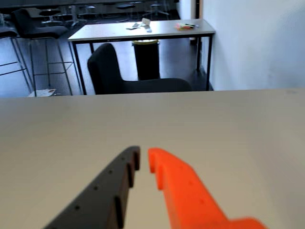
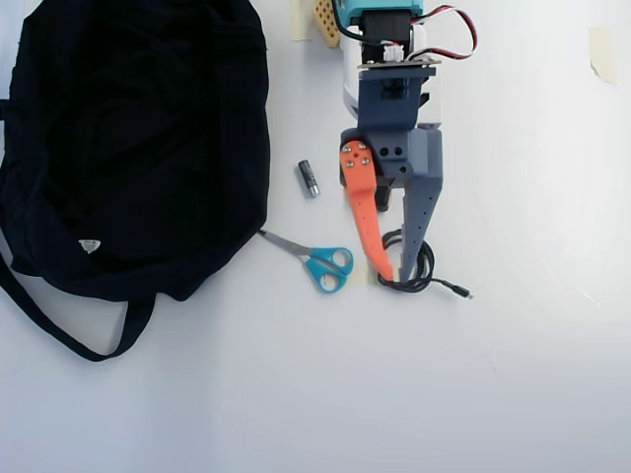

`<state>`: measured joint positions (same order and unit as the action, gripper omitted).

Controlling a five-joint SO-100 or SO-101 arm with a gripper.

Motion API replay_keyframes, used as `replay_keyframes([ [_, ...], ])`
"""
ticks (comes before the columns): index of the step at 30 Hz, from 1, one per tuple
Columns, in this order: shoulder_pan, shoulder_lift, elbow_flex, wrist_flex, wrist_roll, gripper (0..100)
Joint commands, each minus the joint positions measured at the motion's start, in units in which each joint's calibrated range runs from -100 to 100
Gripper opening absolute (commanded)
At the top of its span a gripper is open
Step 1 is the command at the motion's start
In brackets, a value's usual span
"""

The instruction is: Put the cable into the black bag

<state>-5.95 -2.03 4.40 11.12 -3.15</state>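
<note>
The cable (image 2: pixel 414 264) lies coiled on the white table (image 2: pixel 513 374), right under the gripper (image 2: pixel 396 276) tips; its plug tail pokes out to the right in the overhead view. The gripper is a bit open w/ nothing held. Blue scissors (image 2: pixel 317 261) sit just left of it, a small metal cylinder (image 2: pixel 309 178) further up-left. The black bag (image 2: pixel 128 148) is well left, w/ a tiny white label (image 2: pixel 90 245), too small to read. The wrist view shows a room w/ a chair (image 1: pixel 119 76) & a desk (image 1: pixel 143 31).

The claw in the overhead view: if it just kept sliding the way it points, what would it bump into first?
Nothing beyond the claw looks in its way: its tips sit over the cable, and past that the overhead view shows only bare white table. How high it hangs above the coil is unclear.
</note>
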Motion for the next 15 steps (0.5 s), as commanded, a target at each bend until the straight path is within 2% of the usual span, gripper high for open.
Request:
replay_keyframes([
  [1, -0.56, -0.46, -0.99, 0.25, -0.21, 3],
  [11, -0.11, -1.62, 1.80, 0.42, -0.57, 3],
  [15, -0.11, -1.70, 0.90, 11.96, -0.26, 3],
])
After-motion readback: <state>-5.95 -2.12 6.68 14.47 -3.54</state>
